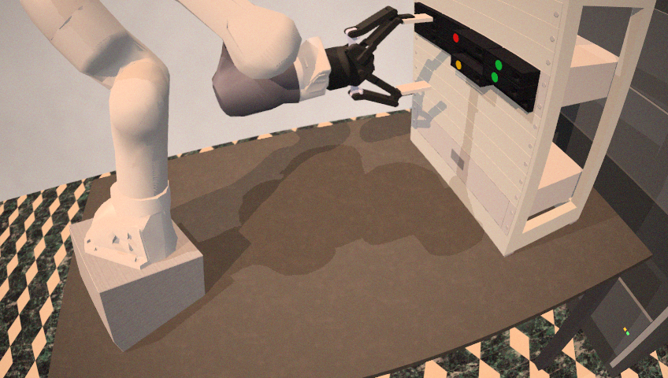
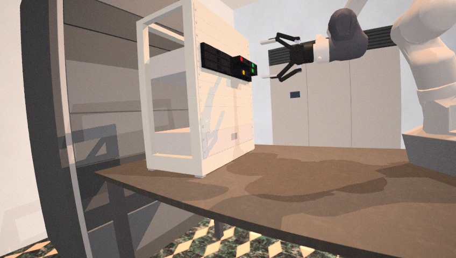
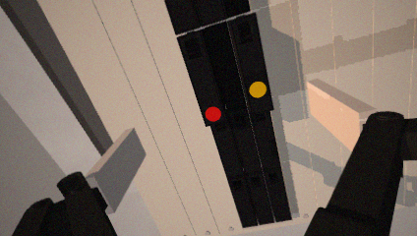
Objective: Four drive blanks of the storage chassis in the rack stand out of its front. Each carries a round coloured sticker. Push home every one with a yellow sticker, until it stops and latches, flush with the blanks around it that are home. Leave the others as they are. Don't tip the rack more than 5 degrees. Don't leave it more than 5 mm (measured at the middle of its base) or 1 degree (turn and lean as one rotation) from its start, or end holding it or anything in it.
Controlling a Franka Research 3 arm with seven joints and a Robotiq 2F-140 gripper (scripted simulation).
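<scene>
The cream rack (image 1: 469, 140) (image 2: 223, 105) stands on the brown table (image 1: 328, 290) (image 2: 320, 207). Its black storage chassis (image 1: 525, 79) (image 2: 214, 62) (image 3: 256, 187) sits high in the front. Four blanks stand out of it. One carries a yellow sticker (image 1: 458, 65) (image 2: 243, 72) (image 3: 258, 89), one a red sticker (image 1: 455, 38) (image 2: 241, 59) (image 3: 212, 114), and two carry green stickers (image 1: 498, 64) (image 1: 494, 76) (image 2: 253, 65). My gripper (image 1: 421, 53) (image 2: 266, 59) (image 3: 219, 120) is open and empty. It points at the rack front, level with the chassis, a short way from the yellow-sticker blank and not touching it.
The arm's base stands on a pale block (image 1: 135, 290) at the table's left. A grey cabinet (image 2: 320, 112) stands behind the table. A dark shelving frame (image 2: 41, 127) rises behind the rack. The lower part of that dark frame shows beyond the table's right edge.
</scene>
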